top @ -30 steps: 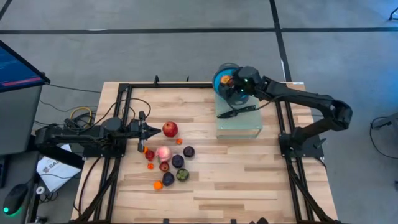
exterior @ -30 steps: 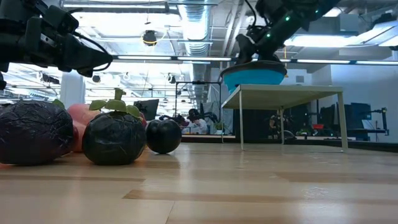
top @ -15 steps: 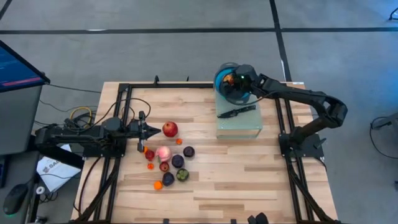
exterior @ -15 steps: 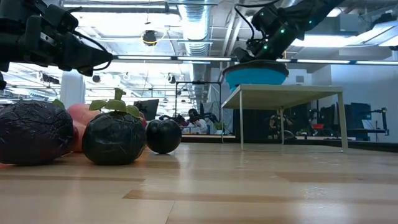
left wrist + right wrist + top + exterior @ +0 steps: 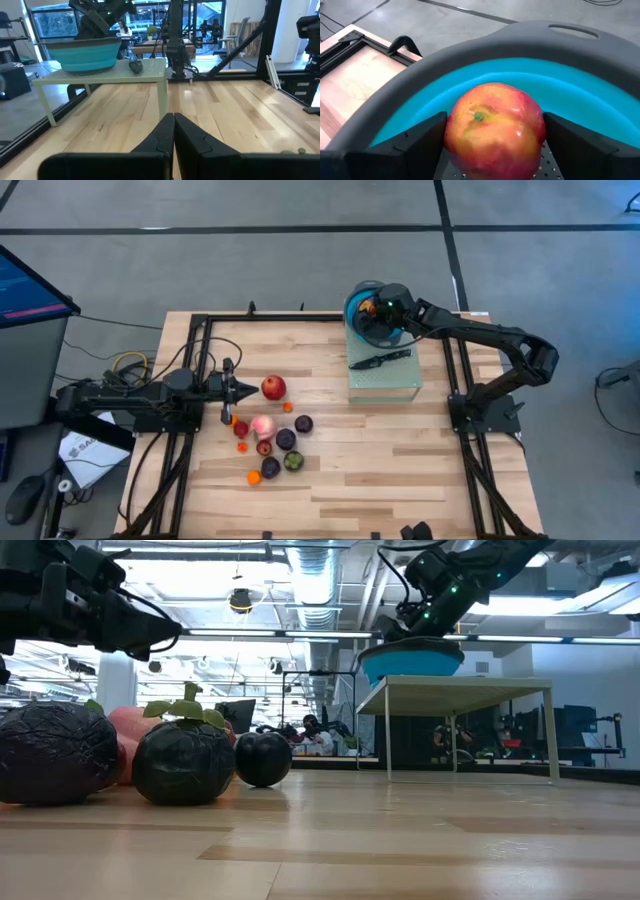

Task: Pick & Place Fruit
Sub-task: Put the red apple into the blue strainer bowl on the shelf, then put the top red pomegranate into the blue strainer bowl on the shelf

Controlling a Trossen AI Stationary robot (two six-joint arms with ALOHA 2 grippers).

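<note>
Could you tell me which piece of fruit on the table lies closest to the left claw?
The big red apple, just beyond the shut left claw; the other fruit sits farther toward the table's front.

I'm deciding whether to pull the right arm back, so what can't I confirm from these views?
- High view: the bowl inside is covered by the right hand.
- Right wrist view: whether the fingers touch the red-yellow fruit is unclear, and its underside is cut off by the edge.
- Low view: the bowl's rim hides the fruit.

Right gripper (image 5: pixel 372 313) over the blue bowl (image 5: pixel 352 308); fruit (image 5: pixel 268 430) clustered beside the left gripper (image 5: pixel 243 390)
</note>
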